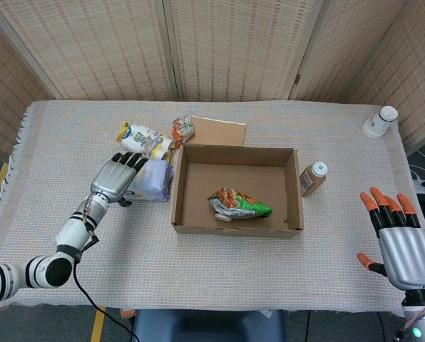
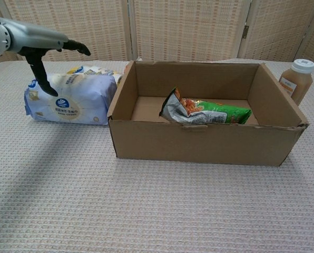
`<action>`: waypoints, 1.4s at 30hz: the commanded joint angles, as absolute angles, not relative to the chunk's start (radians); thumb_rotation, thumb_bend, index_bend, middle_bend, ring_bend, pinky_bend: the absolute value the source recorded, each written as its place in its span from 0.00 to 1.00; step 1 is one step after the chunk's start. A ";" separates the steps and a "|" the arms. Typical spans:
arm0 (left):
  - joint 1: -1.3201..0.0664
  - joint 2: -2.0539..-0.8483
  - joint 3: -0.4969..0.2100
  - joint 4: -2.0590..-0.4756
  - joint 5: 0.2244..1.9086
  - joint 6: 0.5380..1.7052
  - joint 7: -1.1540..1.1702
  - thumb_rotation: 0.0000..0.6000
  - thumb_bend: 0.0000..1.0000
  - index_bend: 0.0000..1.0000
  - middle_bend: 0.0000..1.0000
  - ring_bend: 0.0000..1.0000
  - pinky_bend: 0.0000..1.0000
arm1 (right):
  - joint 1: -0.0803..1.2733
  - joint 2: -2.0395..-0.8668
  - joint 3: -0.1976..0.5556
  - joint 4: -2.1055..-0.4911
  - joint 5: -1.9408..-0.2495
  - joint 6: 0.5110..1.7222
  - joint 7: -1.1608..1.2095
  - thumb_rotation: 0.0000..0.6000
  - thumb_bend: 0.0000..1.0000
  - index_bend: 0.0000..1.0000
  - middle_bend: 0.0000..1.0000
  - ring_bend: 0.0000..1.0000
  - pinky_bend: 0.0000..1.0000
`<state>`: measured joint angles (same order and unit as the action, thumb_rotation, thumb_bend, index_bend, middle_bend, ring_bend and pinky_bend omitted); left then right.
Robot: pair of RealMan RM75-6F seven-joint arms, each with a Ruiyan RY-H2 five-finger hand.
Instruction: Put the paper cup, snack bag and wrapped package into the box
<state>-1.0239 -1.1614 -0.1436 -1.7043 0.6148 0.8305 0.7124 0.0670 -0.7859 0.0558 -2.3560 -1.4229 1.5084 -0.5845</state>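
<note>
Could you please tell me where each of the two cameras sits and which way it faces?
Head view: high above the table's near edge, looking down on the whole table; both arms show, left robot hand and right robot hand.
Chest view: lower, but well above the table, facing the box and looking down into it; only the left robot hand shows.
Shared: box, snack bag, wrapped package, left robot hand.

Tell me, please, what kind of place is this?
Probably a robot test setup indoors, not a home: a table with a woven cloth, folding screens closing it off behind, and a box with packaged goods laid out for sorting.
</note>
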 commanded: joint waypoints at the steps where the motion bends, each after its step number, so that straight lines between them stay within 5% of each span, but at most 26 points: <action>1: -1.056 -1.192 -0.130 -1.656 0.582 0.821 0.728 1.00 0.13 0.00 0.00 0.00 0.11 | 0.064 -0.786 0.059 -2.356 -1.425 1.518 -0.580 1.00 0.08 0.07 0.00 0.00 0.00; 34: -1.151 -1.352 -0.003 -1.309 0.323 0.678 0.663 1.00 0.13 0.00 0.00 0.00 0.12 | 0.101 -0.847 0.073 -2.356 -1.341 1.512 -0.679 1.00 0.08 0.07 0.00 0.00 0.00; 42: -1.139 -1.396 -0.007 -1.265 0.358 0.721 0.637 1.00 0.20 0.00 0.06 0.07 0.26 | 0.116 -0.853 0.081 -2.356 -1.303 1.506 -0.693 1.00 0.08 0.07 0.00 0.00 0.00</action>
<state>-1.1446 -1.3871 -0.0020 -1.2720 0.3430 0.7069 0.6462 0.1149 -0.8519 0.0804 -2.3560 -1.3045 1.5068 -0.6917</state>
